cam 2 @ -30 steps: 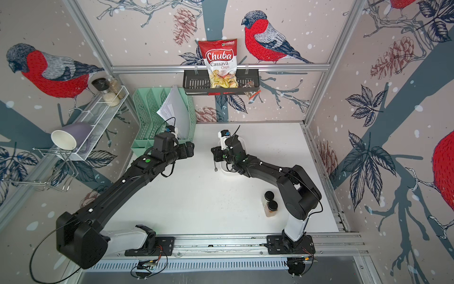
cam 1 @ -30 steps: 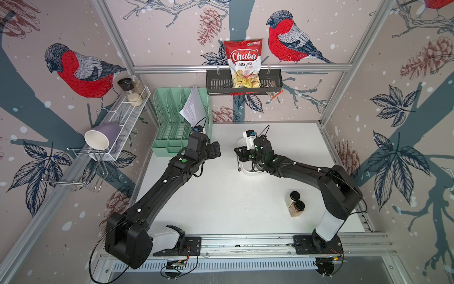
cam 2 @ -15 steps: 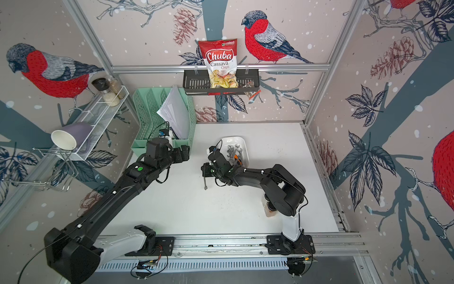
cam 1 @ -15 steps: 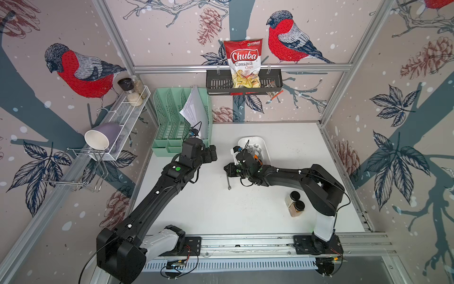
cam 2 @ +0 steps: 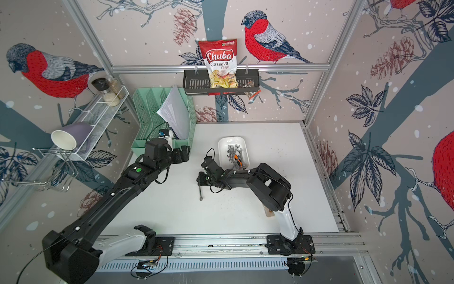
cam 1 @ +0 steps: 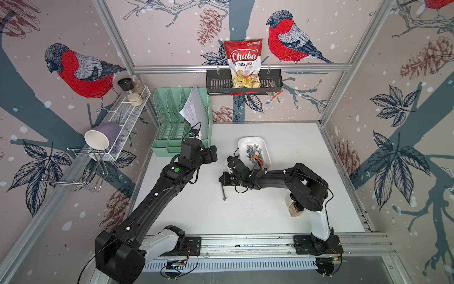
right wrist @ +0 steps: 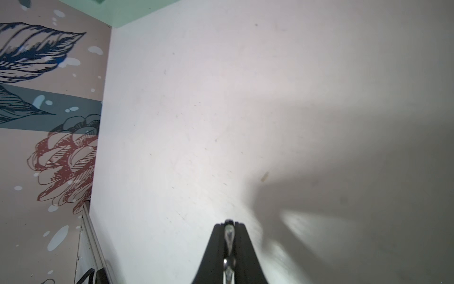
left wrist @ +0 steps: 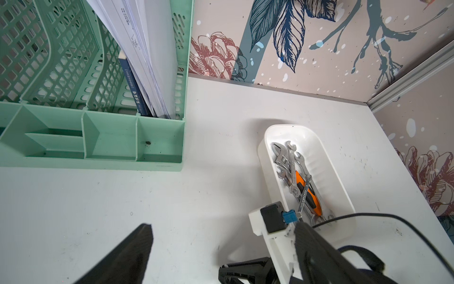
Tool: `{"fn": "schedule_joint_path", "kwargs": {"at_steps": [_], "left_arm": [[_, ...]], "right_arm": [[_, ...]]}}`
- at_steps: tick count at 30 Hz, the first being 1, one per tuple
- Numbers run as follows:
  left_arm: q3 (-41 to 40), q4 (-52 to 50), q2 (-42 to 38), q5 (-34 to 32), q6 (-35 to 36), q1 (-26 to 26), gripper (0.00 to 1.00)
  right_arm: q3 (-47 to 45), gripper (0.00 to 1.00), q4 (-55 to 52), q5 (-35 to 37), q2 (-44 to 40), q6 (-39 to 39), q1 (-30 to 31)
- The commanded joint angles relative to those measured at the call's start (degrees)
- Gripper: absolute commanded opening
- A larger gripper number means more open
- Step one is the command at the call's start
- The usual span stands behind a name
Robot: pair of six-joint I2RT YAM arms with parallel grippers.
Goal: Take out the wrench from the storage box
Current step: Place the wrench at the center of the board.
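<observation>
A slim silver wrench (cam 1: 224, 192) (cam 2: 200, 193) hangs from my right gripper (cam 1: 222, 182) (cam 2: 199, 182), which is shut on its upper end above the white table, left of the storage box. In the right wrist view the wrench (right wrist: 228, 237) shows as a thin metal strip pinched between the black fingers (right wrist: 216, 248). The shallow white storage box (cam 1: 245, 141) (cam 2: 224, 142) (left wrist: 264, 157) holds several more silver wrenches (left wrist: 286, 159) and an orange-handled tool (left wrist: 303, 186). My left gripper (cam 1: 212, 155) (left wrist: 221, 236) stands open and empty by the green organiser.
A mint-green file organiser (cam 1: 177, 123) with papers stands at the back left. Two spice jars (cam 1: 294, 209) sit by the right arm's base. A black basket (cam 1: 216, 83) with a chips bag hangs on the back wall. A wire shelf (cam 1: 122, 118) holds a mug on the left.
My right gripper has left the storage box and moved left and toward the front, carrying the wrench. My left arm has drawn back a little to the left.
</observation>
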Motion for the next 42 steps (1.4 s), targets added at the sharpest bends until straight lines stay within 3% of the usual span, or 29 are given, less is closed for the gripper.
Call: {"fn": "schedule_joint_path", "kwargs": {"at_steps": [1,10,16,25,42], "left_arm": [[0.05,2.02,0.09,1.61,0.29,0.11,0.94],[-1.19,2.32,-0.24,2.59,0.27,0.12,0.94],[-1.26,2.18,-0.70,1.37,0.47,0.17,0.94],[-1.49,2.16,-0.62,-0.35,0.51,0.71,0.94],[-1.55,1.97,0.79,-2.00,0.47,1.01,0.94]], "right_arm": [[1.01,0.08,-1.98,0.47,0.83,0.70,0.09],[3.18,0.30,-8.39,1.89,1.38,-1.51,0.35],[4.01,0.37,-13.13,1.94,1.35,-3.79,0.06],[0.15,0.34,-19.14,-1.73,-2.72,-10.38,0.46],[-2.75,0.28,-17.33,-7.04,-2.80,-11.50,2.74]]}}
